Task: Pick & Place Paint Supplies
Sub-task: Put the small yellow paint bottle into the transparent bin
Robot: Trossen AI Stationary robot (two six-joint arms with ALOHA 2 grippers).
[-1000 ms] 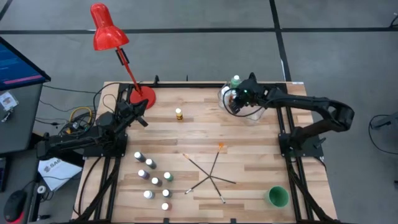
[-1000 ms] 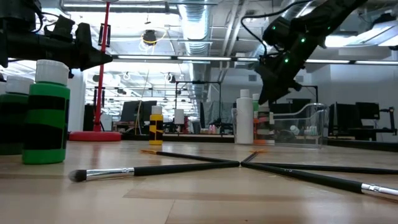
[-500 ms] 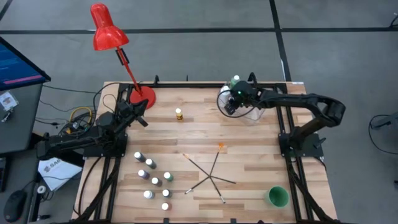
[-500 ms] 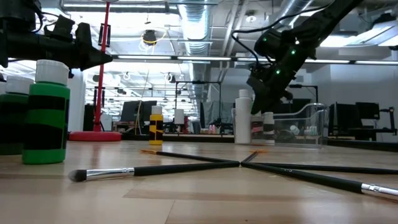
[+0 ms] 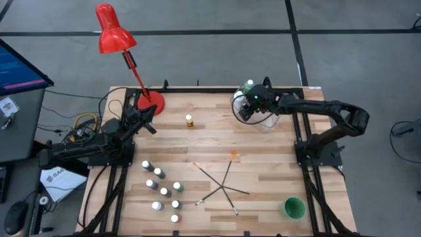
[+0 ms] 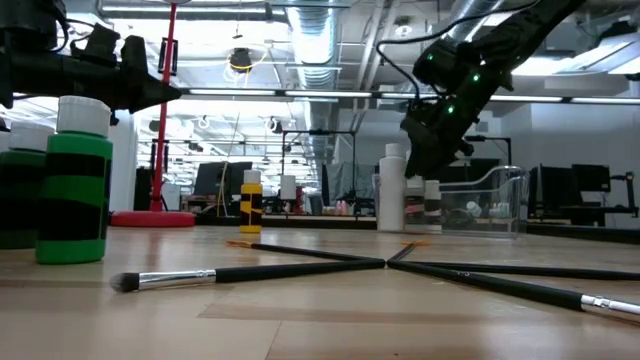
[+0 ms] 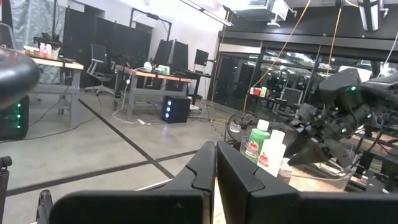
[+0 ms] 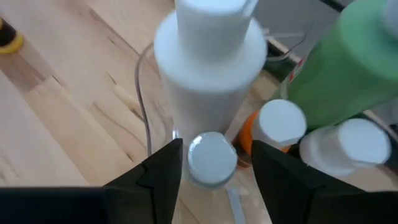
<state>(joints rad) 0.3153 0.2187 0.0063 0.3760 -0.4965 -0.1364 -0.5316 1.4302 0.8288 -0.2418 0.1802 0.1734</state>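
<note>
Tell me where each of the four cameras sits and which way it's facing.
High view: overhead, straight down on the table; both arms show.
Low view: table height, level across the paintbrushes; the right gripper hangs above.
Left wrist view: looks past the shut left gripper toward the far right arm.
Right wrist view: looks down between the right gripper's fingers into the clear tub.
Shared: the white bottle shows in all four.

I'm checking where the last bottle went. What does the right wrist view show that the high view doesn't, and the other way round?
Only the right wrist view: a small white-capped bottle between the right claw's open fingers, with two more white caps beside it. Only the high view: the brushes, the green cup, the red lamp and the left claw near the lamp's base. Both: the clear tub, the tall white bottle and the green bottle.
</note>
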